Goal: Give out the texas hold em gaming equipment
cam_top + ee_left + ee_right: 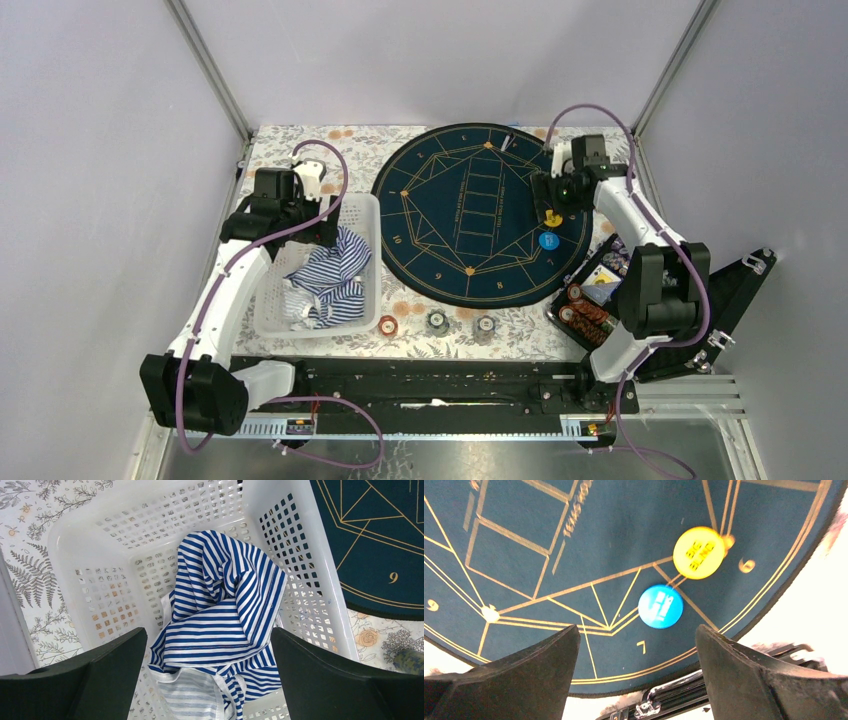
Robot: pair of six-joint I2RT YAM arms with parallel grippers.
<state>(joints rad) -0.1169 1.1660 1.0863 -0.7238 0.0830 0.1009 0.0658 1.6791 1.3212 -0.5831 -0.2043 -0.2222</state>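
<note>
Floral table cover (300, 140): spans the whole work area.
Round dark blue mat (470, 210) with gold lines: lies at the middle, towards the right.
White perforated basket (372, 240): stands to the left of the mat, just beside it, and holds a crumpled blue-white striped cloth (225, 615).
Open black case (735, 300): sits at the right edge, beside the right arm, with what look like red chip rolls (585, 315) and cards (605, 275) inside; too small to say more.
Left gripper (207, 635): hangs above the basket, fingers spread wide, nothing between them, the striped cloth below.
Right gripper (638, 630): hovers over the mat's right side, fingers wide apart and gripping nothing.
Three chip stacks: stand in a row on the cover near the mat's near edge, red (388, 325), green (437, 321), grey (485, 325), well apart from both grippers.
Yellow disc (699, 552), marked BIG BLIND: lies flat on the mat by its right rim, on a gold corner.
Blue disc (660, 606): lies flat just beside the yellow one, not touching, under the right gripper.
</note>
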